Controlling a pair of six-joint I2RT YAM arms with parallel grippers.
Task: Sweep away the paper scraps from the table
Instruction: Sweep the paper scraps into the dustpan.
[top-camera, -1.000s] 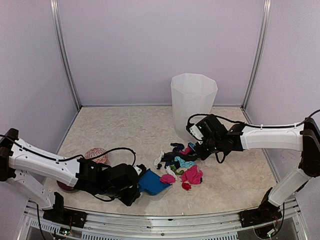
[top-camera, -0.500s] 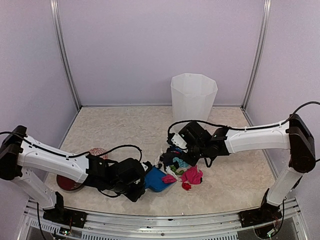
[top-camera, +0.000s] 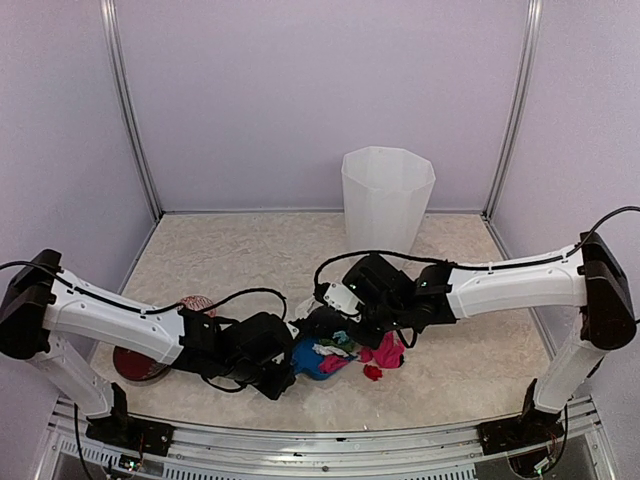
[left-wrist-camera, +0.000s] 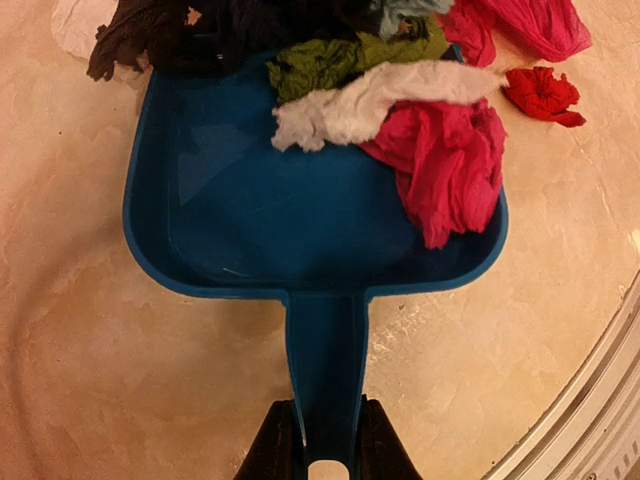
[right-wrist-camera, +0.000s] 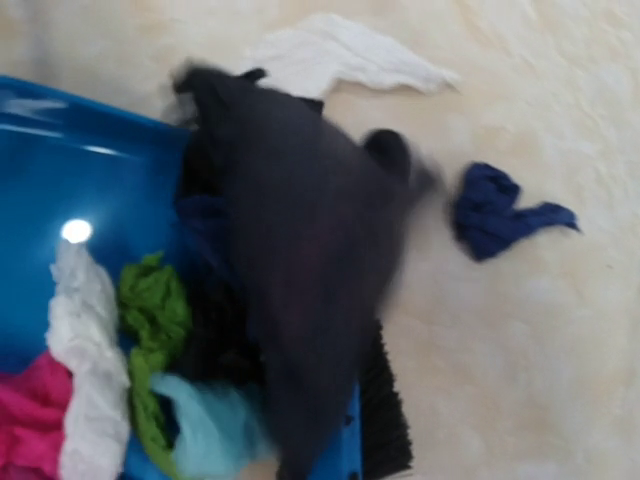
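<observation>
Many paper scraps (left-wrist-camera: 440, 165) light, soft, crumpled: push, not pinch. Most in dustpan (left-wrist-camera: 250, 220) mouth, upper frame; some loose on table (left-wrist-camera: 100, 350) beyond. Left gripper (left-wrist-camera: 325, 445) clamps dustpan handle; right gripper (top-camera: 330, 317) closed on brush (right-wrist-camera: 300, 260).

Front middle is jammed: left arm (top-camera: 110, 325) and right arm (top-camera: 510, 280) meet over the blue plastic dustpan (left-wrist-camera: 300, 230), a black-bristled brush (right-wrist-camera: 300, 280) and the heap of crumpled coloured paper scraps (top-camera: 385, 350). The tall white faceted plastic bin (top-camera: 388, 198) blocks the back, right of centre. Back left of the beige marble-patterned table (top-camera: 240, 255) is wide open, and so is the front right corner.
</observation>
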